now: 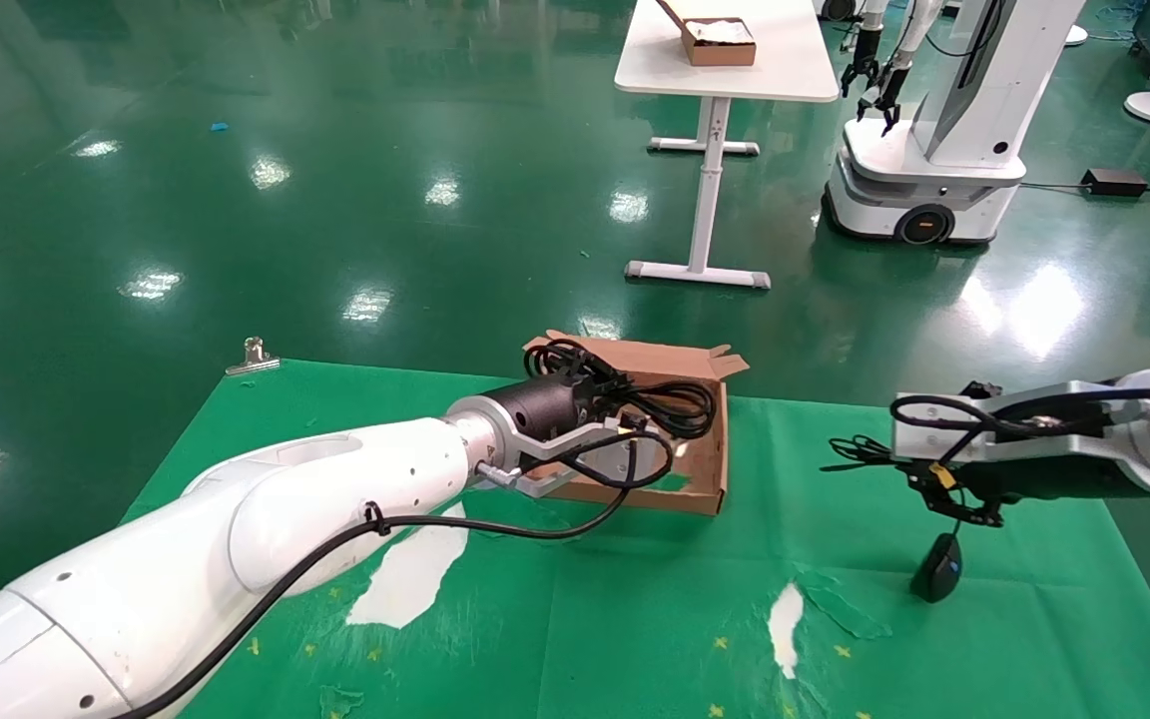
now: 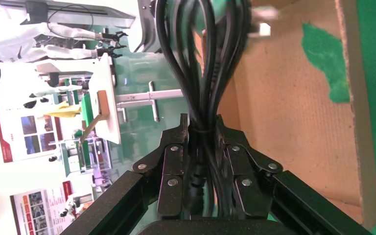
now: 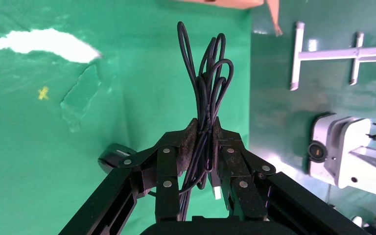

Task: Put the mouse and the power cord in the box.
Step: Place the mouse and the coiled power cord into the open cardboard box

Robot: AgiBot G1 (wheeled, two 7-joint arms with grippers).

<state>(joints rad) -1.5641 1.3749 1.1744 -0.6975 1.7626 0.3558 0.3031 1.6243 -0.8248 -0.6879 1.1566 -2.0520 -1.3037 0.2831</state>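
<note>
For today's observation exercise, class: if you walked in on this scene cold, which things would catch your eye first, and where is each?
First, the left gripper, shut on the coiled power cord, holding it over the brown box at the mat's far edge. Next, the right gripper off to the right, clamped on the bundled mouse wire, with the mouse hanging below it just above the green mat.

The head camera is looking forward and down over the green cloth-covered table (image 1: 635, 599). Each wrist camera is looking closely along its own gripper fingers. The left wrist view is sharing the shallow brown cardboard box (image 1: 695, 469) (image 2: 293, 122) with the head view.
</note>
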